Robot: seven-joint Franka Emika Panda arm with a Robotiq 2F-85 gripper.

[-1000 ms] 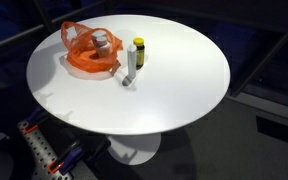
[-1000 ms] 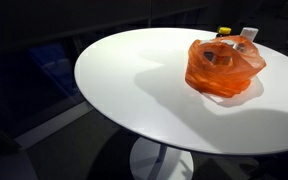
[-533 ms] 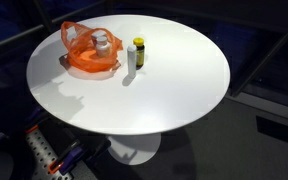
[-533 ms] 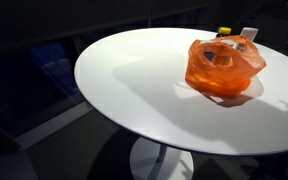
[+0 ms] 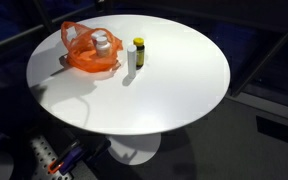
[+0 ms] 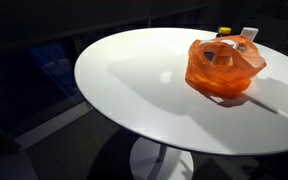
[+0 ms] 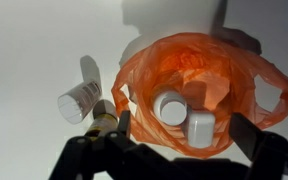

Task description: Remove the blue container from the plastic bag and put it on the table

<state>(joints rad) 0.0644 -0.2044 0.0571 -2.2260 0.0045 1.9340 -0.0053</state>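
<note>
An orange plastic bag [image 5: 88, 52] [image 6: 224, 66] [image 7: 199, 70] sits near the table's edge. In the wrist view two white-capped containers [image 7: 172, 107] [image 7: 201, 127] stand inside it. In an exterior view a bluish container [image 6: 212, 57] shows through the bag's side. I cannot tell which cap belongs to it. My gripper [image 7: 186, 128] shows only in the wrist view. It hangs above the bag, open and empty, with one finger [image 7: 123, 122] at the bag's left edge and the other [image 7: 250, 132] over its right side.
A white bottle [image 5: 131, 58] [image 7: 79, 102] and a dark bottle with a yellow cap [image 5: 138, 50] [image 7: 104, 124] stand right beside the bag on the round white table [image 5: 174, 80]. The table's edge is close behind the bag. Dark floor surrounds the table.
The arm's shadow has slid across the table toward the bag. The bag and both bottles have not moved.
</note>
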